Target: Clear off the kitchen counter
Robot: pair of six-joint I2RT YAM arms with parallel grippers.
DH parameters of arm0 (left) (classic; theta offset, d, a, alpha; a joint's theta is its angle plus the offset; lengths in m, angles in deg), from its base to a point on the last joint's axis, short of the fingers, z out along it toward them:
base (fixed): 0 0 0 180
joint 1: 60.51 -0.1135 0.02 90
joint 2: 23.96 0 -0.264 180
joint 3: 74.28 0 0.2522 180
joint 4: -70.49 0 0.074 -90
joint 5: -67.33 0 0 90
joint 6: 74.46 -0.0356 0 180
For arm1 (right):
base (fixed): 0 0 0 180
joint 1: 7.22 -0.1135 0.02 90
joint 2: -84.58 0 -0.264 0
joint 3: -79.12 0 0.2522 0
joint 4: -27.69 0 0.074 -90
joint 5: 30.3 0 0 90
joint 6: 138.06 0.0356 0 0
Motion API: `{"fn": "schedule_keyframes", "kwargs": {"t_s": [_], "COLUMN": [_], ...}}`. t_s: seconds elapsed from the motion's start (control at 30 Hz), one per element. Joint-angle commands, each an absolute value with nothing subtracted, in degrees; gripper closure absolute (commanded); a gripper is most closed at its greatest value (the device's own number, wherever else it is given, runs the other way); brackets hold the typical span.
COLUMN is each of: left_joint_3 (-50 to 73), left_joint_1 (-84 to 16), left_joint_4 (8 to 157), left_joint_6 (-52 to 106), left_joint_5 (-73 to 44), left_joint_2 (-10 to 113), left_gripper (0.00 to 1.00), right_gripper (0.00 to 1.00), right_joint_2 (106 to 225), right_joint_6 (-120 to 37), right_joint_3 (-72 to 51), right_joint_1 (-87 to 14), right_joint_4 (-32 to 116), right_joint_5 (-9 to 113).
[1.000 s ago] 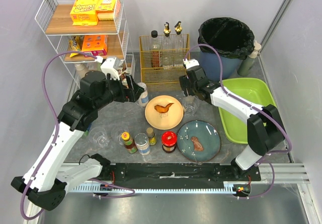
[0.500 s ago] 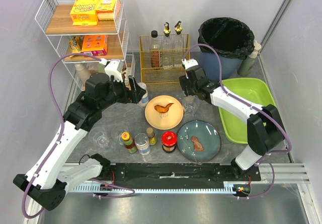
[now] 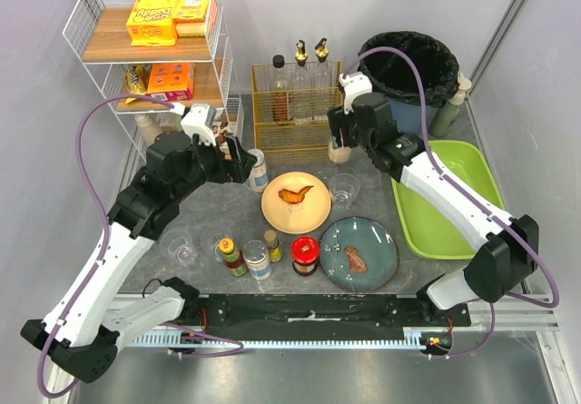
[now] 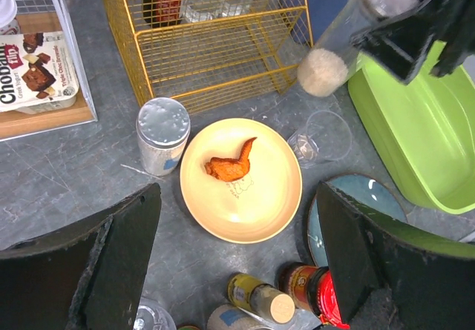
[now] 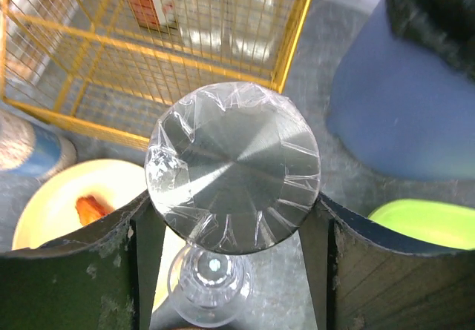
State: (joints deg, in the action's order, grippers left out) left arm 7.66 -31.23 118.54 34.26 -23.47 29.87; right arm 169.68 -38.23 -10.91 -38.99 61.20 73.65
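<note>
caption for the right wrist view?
Right gripper clamps a foil-topped jar above a clear glass, yellow wire rack behind.

A: Right wrist status?
B: Clamped in the right pincer (image 5: pixel 231 219): sealed jar (image 5: pixel 234 165), lid seen end-on.
A: Below it?
B: A clear glass (image 5: pixel 210 289) is seen on the desk (image 5: pixel 326 55); yellow plate (image 5: pixel 52 204) left, yellow wire basket (image 5: pixel 148 41) behind.

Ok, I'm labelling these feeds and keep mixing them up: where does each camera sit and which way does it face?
Top external: fixed high behind the arms, looking down on the kitchen counter; both arms and their bases show.
Left wrist: on the left arm, facing down at the yellow plate; the open left gripper frames the bottom.
Right wrist: on the right arm, facing down along the right gripper, shut on a clear jar.
Shared: both wrist views show the yellow plate and the yellow wire rack.
</note>
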Motion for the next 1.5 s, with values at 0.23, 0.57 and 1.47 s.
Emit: {"fn": "schedule_keyframes", "kwargs": {"t_s": [0.23,0.57,1.47], "left_joint_3": [10.8,8.3,4.5], "left_joint_1": [-31.4,-31.4,-31.4], "left_joint_4": [119.1,114.8,110.4], "left_joint_6": [32.0,31.8,32.5], "left_joint_5": [-23.9,-23.7,-27.5], "left_joint_2": [28.6,28.6,28.7], "left_gripper": [0.09,0.09,0.10], "right_gripper": [0.84,0.85,0.87], "right_joint_2": [165.8,168.7,187.8], "right_joint_6": [-38.7,-38.6,-42.9], "right_joint_3": [-19.6,-26.3,-27.2], "right_joint_1": [-39.2,-39.8,-39.8], "right_joint_4": [58.1,58.1,30.0], "right_joint_5": [69.5,69.7,84.8]}}
